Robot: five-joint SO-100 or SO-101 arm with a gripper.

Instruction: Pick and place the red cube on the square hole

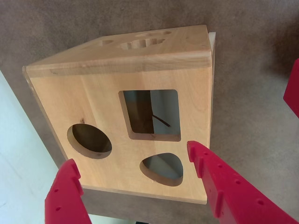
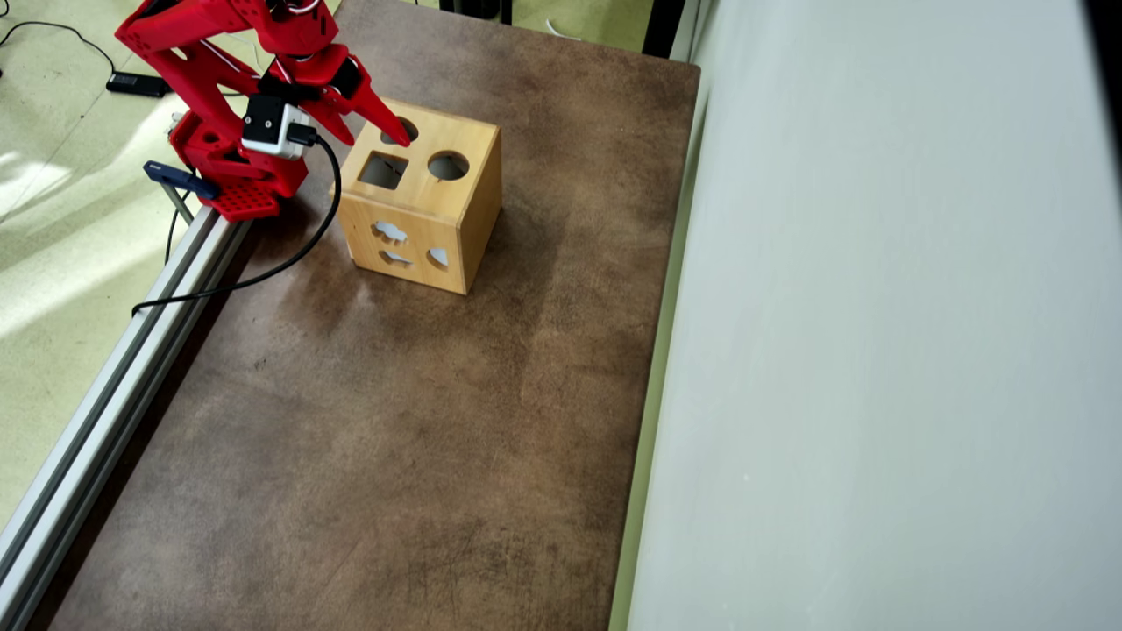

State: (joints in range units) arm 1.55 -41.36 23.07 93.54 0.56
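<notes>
Because the wrist camera looks down between the fingers, the gripper (image 1: pixel 133 161) is seen nearest, at the bottom edge of the wrist view. Its two red fingers (image 1: pixel 219 179) are spread well apart, and nothing is held between them; only the wooden face shows in the gap.

Beyond the fingertips lies the top face of the wooden box (image 1: pixel 93 98), into which three openings are cut. A rounded hole (image 1: pixel 163 168) is nearest, just beside the right-hand finger. A round hole (image 1: pixel 91 140) sits to the left. The square hole (image 1: pixel 152 114) is farther, near the middle of the face, and a dark interior is seen through it. The spread jaws are judged to bracket this face so that the target stays visible to the camera.

The red cube is not seen in either view. Whether it is already inside the box cannot be told.

In the overhead view, the box is set square on the brown table (image 2: pixel 394 438), close to the arm's base (image 2: pixel 232 188) at the far left, presumably within easy reach. A pale wall (image 2: pixel 877 350) borders the table on the right.
</notes>
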